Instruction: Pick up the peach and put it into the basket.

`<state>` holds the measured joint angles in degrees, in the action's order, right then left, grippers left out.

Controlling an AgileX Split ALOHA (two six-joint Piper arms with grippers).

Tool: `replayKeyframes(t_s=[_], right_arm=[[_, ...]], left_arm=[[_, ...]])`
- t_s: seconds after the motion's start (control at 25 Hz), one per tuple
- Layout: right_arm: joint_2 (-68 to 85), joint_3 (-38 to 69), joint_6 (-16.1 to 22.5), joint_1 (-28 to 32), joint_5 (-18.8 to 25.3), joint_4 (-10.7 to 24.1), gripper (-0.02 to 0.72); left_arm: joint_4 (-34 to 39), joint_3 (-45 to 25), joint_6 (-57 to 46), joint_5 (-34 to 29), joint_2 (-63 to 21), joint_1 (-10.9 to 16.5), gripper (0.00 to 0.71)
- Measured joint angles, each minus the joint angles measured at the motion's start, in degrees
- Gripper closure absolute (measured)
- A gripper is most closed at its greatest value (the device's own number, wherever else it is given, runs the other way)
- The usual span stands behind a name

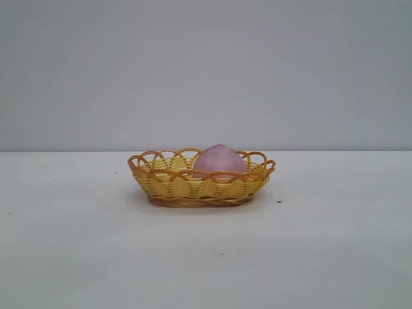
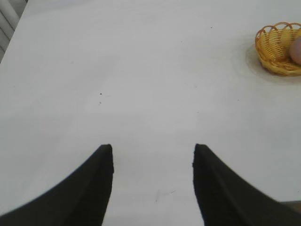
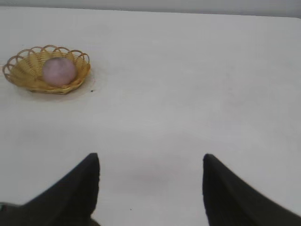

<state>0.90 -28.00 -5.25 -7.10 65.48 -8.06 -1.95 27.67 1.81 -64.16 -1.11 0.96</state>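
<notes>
The pinkish-mauve peach (image 1: 219, 161) lies inside the yellow wicker basket (image 1: 174, 187), toward its right side, in the middle of the white table. The right wrist view shows the peach (image 3: 59, 71) resting in the basket (image 3: 23, 75) far from my right gripper (image 3: 150, 162), which is open and holds nothing. In the left wrist view the basket (image 2: 273, 52) sits at the far edge with a sliver of the peach (image 2: 297, 51). My left gripper (image 2: 153, 153) is open over bare table, well away from the basket. Neither arm appears in the exterior view.
The white table (image 1: 322, 244) stretches wide on both sides of the basket. A plain grey wall rises behind it. A few small dark specks (image 1: 279, 201) mark the tabletop.
</notes>
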Motion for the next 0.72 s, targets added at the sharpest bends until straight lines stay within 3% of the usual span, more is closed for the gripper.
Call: replayKeyframes(t_s=[0.72], right_arm=[[0.0, 0.0, 0.0, -0.73, 0.0, -0.12, 0.298]], left_arm=[[0.0, 0.0, 0.0, 0.0, 0.0, 0.0, 0.393]])
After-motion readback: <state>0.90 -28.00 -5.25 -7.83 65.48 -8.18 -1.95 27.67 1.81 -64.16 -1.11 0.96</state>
